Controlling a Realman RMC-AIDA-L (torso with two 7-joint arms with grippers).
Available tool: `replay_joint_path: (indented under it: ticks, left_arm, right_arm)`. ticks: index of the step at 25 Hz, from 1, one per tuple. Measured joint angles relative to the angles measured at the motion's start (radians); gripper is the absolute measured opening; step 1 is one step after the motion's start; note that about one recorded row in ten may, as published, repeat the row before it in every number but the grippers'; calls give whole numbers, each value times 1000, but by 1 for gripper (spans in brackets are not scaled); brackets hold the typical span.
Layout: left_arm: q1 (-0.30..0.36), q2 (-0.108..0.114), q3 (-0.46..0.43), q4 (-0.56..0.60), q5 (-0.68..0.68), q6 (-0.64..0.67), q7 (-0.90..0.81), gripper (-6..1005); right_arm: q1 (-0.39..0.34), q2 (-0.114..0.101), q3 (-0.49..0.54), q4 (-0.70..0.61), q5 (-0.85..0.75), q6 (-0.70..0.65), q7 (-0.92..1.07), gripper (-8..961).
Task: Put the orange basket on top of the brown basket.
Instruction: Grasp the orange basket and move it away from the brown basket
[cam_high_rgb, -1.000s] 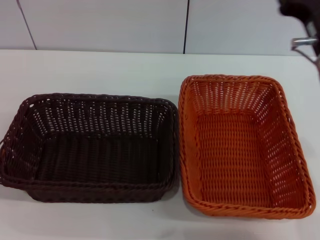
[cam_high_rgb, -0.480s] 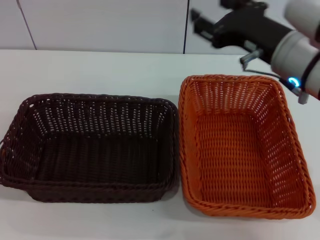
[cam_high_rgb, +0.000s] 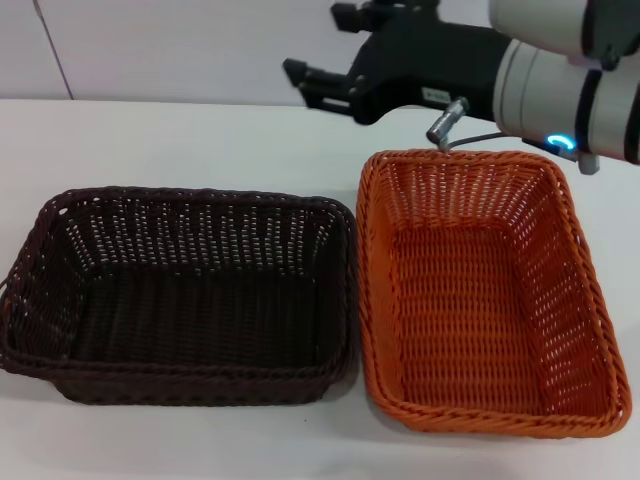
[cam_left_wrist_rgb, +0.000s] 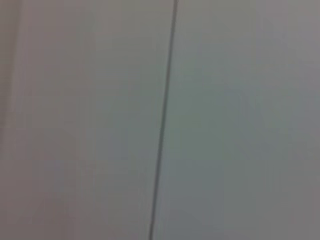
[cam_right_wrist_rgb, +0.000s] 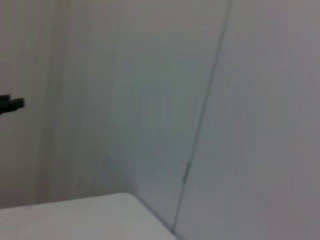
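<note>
The orange basket (cam_high_rgb: 480, 290) stands empty on the white table at the right in the head view. The brown basket (cam_high_rgb: 185, 290) stands empty beside it at the left, their rims almost touching. My right gripper (cam_high_rgb: 318, 42) reaches in from the upper right, raised above the table behind the orange basket's far left corner. It points left, open and empty. My left gripper is out of view; its wrist view shows only a wall.
The white table (cam_high_rgb: 180, 140) runs back to a pale panelled wall (cam_high_rgb: 200, 45) with dark seams. The right wrist view shows that wall and a corner of the table (cam_right_wrist_rgb: 75, 220).
My right arm has swung in from the upper right corner and moved left and a little down, over the area behind the orange basket. Both baskets have stayed put.
</note>
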Motion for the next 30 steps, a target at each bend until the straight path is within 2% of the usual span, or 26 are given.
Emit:
replay_joint_path:
  ticks: [10, 16, 25, 30]
  left_arm:
    - [28, 35, 0, 78, -50, 4, 1, 512]
    - [20, 37, 0, 90, -50, 13, 1, 512]
    - [18, 39, 0, 90, -49, 45, 1, 512]
    - [19, 44, 0, 91, -49, 65, 0, 513]
  right_arm:
    - [88, -15, 5, 66, -43, 200, 1, 665]
    - [103, -16, -21, 135, -86, 317, 8, 664]
    - [98, -2, -86, 180, -205, 466, 103, 664]
    - [93, 4, -119, 220, -213, 545, 139, 664]
